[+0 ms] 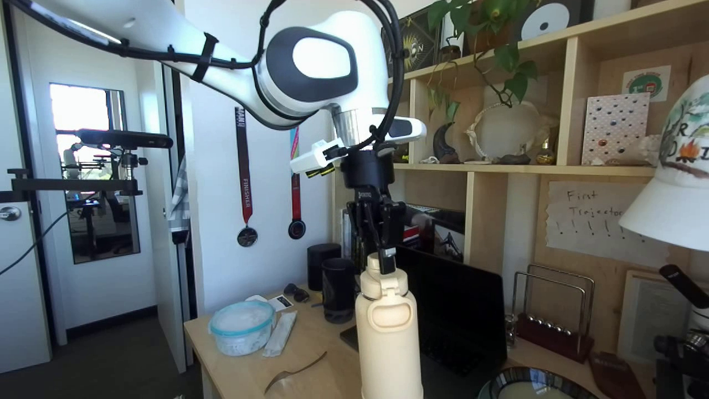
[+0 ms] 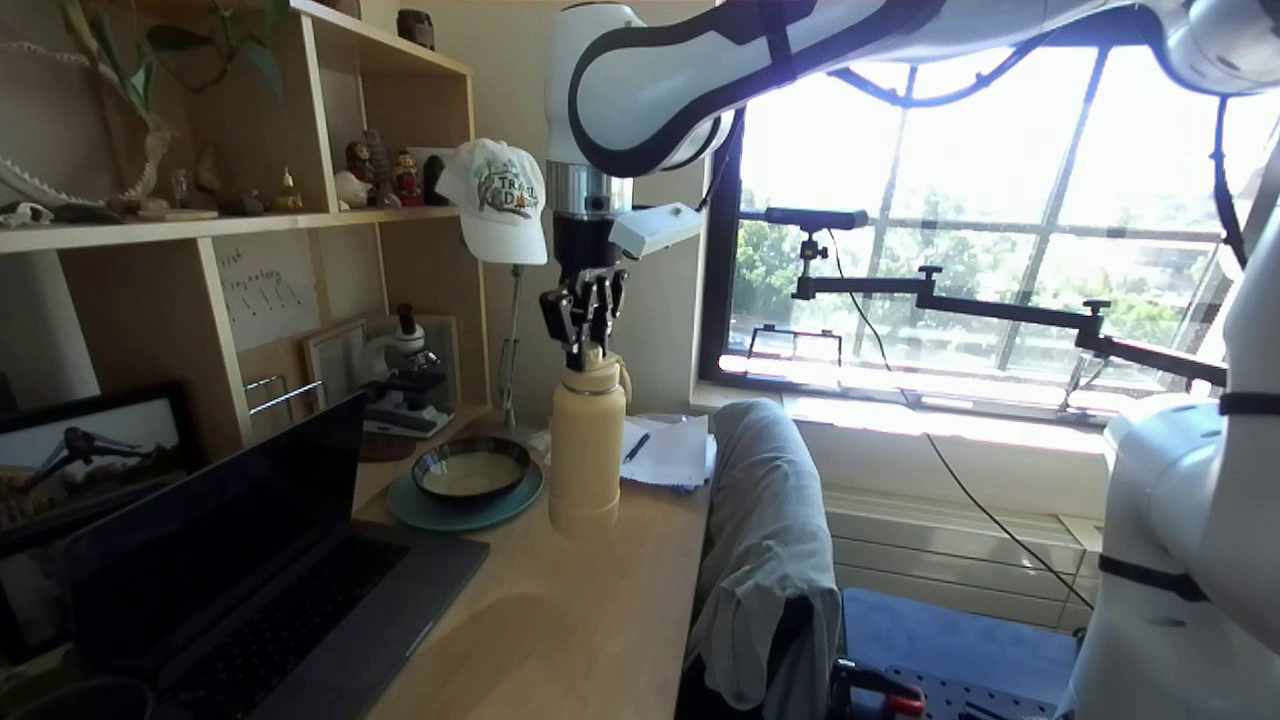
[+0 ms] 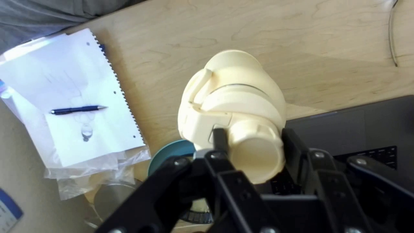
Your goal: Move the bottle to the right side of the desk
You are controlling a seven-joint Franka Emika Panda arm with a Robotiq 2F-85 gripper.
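Note:
The cream-white bottle is upright over the tan desk, also seen in an exterior view. In the wrist view its cap end points toward the camera. My gripper is above the bottle, pointing down, also seen in an exterior view. In the wrist view the fingers press on both sides of the round cap spout, with no clear gap. The bottle's base is clear of the desk. The bottle's bottom is cut off in an exterior view.
A dark laptop lies beside the bottle. A bowl on a teal plate, papers with a pen and a microscope are nearby. A lidded container and black mug stand farther along. A covered chair borders the edge.

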